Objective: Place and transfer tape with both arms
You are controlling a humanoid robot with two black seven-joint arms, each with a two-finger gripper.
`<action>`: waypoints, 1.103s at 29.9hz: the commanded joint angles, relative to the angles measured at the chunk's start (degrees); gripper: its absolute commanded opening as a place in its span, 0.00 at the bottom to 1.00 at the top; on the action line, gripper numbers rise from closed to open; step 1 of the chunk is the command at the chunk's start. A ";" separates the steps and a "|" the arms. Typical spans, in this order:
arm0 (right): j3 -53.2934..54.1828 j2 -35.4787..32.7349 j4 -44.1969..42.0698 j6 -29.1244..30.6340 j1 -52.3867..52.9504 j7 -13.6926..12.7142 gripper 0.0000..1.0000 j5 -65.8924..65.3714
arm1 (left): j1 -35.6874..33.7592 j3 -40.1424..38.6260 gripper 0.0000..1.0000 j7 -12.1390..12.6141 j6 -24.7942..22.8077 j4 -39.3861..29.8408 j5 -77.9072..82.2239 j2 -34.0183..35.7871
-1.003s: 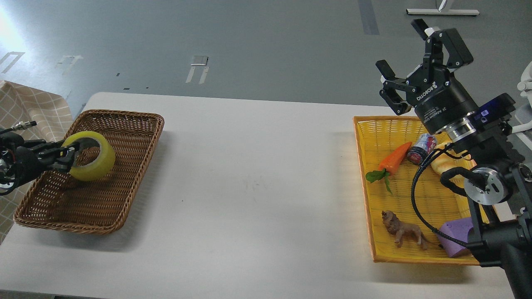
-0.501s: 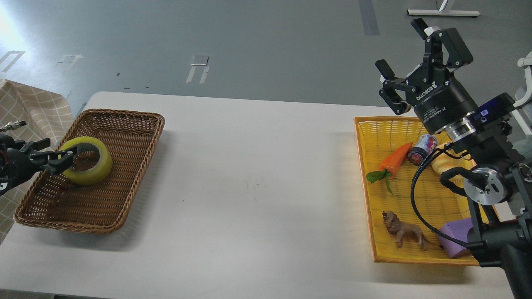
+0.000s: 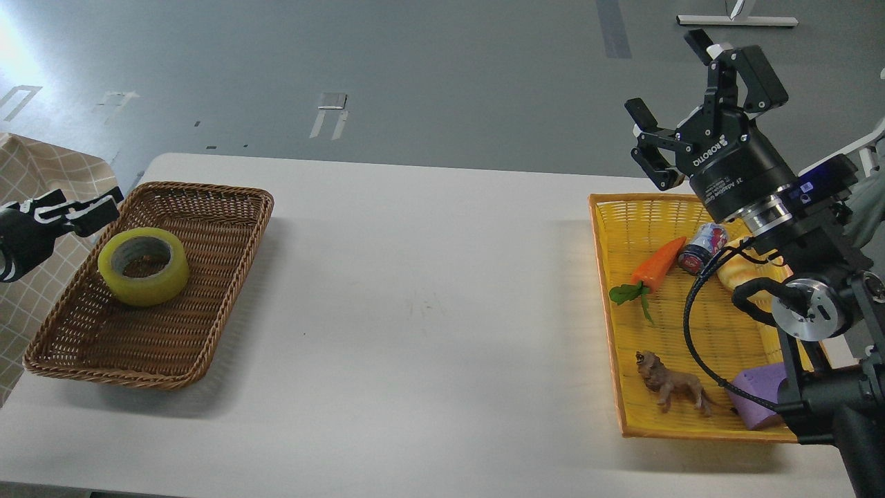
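The tape (image 3: 144, 266), a yellow roll with a grey core, lies flat in the brown wicker basket (image 3: 228, 235) at the table's left. My left gripper (image 3: 84, 202) is open and empty, raised just up and left of the roll over the basket's left rim, apart from the tape. My right gripper (image 3: 668, 77) is open and empty, held high above the far corner of the yellow basket (image 3: 626, 228) at the right.
The yellow basket holds a toy carrot (image 3: 657, 263), a small can (image 3: 702, 247), a pale bread piece (image 3: 740, 266), a toy lion (image 3: 674, 389) and a purple block (image 3: 757, 394). A chequered cloth (image 3: 41, 173) lies left of the white table (image 3: 429, 297).
My left gripper let go of the tape, which now rests flat in the brown basket, and pulled back up and to the left. The right arm stayed still.
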 commanded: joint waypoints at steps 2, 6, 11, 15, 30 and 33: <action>-0.01 0.00 -0.11 0.08 0.28 -0.09 1.00 0.00 | -4.03 -0.73 0.98 -0.03 -0.34 -4.50 -11.06 -2.42; -1.41 -0.09 -0.20 0.08 0.63 -0.09 1.00 -0.35 | -8.16 -1.34 0.98 -0.03 -1.31 -10.81 -28.44 -4.00; -1.77 0.00 -0.20 -0.01 1.60 0.00 1.00 -3.86 | -11.76 -2.30 0.98 -0.03 -3.07 -18.81 -39.97 -5.23; -1.77 -0.09 -0.02 -0.01 1.78 -0.09 1.00 -4.30 | -11.94 -4.59 0.98 -0.03 -3.50 -24.00 -41.23 -5.68; -2.03 -0.27 -0.11 -0.18 6.78 -0.35 1.00 -8.17 | -14.41 -23.93 0.98 20.06 -23.02 -32.79 -41.67 -21.93; -2.12 -0.18 -0.29 -0.36 9.77 -0.44 1.00 -8.35 | -7.57 -28.31 0.98 19.97 -21.88 -37.54 -41.05 -27.28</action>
